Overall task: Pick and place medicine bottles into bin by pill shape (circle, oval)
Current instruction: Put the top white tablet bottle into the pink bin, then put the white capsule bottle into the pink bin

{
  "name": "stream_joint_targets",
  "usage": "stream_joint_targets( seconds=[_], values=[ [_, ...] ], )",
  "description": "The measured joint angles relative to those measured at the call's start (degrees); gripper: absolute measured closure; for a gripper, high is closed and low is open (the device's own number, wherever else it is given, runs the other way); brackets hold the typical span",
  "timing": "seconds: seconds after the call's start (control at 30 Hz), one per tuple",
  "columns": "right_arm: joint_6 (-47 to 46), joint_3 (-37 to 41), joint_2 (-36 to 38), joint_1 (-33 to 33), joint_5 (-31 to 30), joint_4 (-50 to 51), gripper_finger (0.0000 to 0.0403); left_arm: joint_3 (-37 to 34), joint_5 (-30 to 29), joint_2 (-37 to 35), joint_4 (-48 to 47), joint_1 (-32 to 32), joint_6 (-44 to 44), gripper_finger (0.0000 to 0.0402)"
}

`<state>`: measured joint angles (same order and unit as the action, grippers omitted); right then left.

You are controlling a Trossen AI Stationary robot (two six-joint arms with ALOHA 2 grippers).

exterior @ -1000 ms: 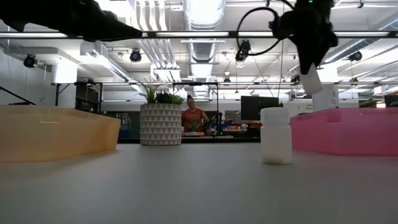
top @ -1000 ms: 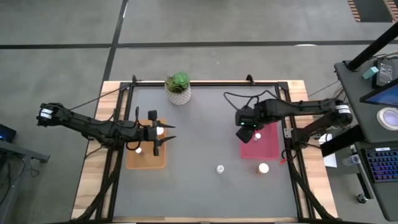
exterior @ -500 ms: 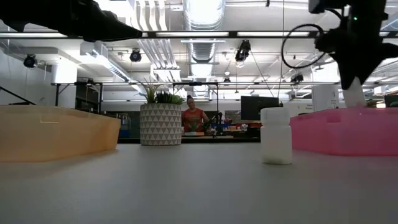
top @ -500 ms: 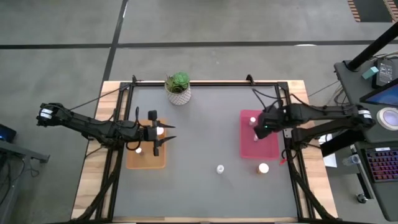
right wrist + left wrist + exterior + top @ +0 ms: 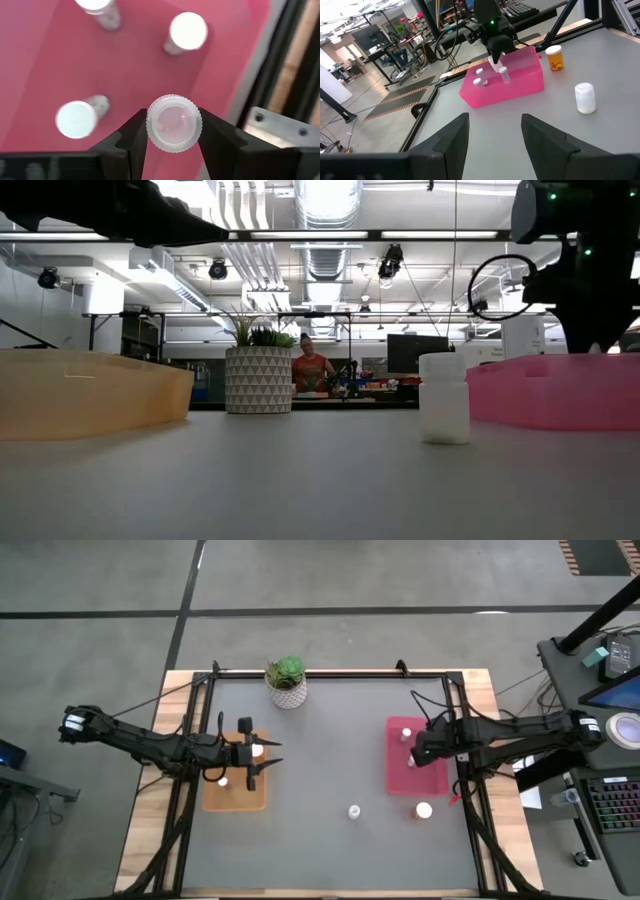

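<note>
The tabletop was a dark mat on a wooden frame, with a workshop room behind it. Nearest the front edge stood two loose bottles: a whitish bottle and an orange bottle, both upright and nearer the right arm. Beyond them lay the pink bin on the right and the orange bin on the left. The right tool hung over the pink bin, closed on a capped bottle held upright, long axis vertical, directly above the bin floor; the release path was judged to be straight down. Three bottles already stood in that bin, apart from the held one. The left tool waited over the orange bin, its fingers parted and empty. A potted plant stood at the far edge.
</note>
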<state>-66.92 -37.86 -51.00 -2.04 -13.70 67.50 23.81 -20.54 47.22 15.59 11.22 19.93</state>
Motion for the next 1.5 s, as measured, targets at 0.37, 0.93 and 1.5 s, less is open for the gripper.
stream_joint_targets(
  seconds=[0.37, 0.93, 1.5],
  values=[
    [0.0, 3.9, -0.1, 0.0, 0.0, -7.7, 0.0257, -0.1, -1.0, 0.0, 0.0, 0.0, 0.0, 0.0235],
    [0.5, 6.0, -0.1, 0.0, 0.2, -11.1, 0.024, -0.2, -1.0, 0.0, 0.0, 0.0, 0.0, 0.0235],
    [1.2, 0.0, 0.0, 0.0, 0.2, -7.6, 0.0196, -0.2, -1.0, 0.0, 0.5, 0.0, 0.0, 0.0235]
  ],
)
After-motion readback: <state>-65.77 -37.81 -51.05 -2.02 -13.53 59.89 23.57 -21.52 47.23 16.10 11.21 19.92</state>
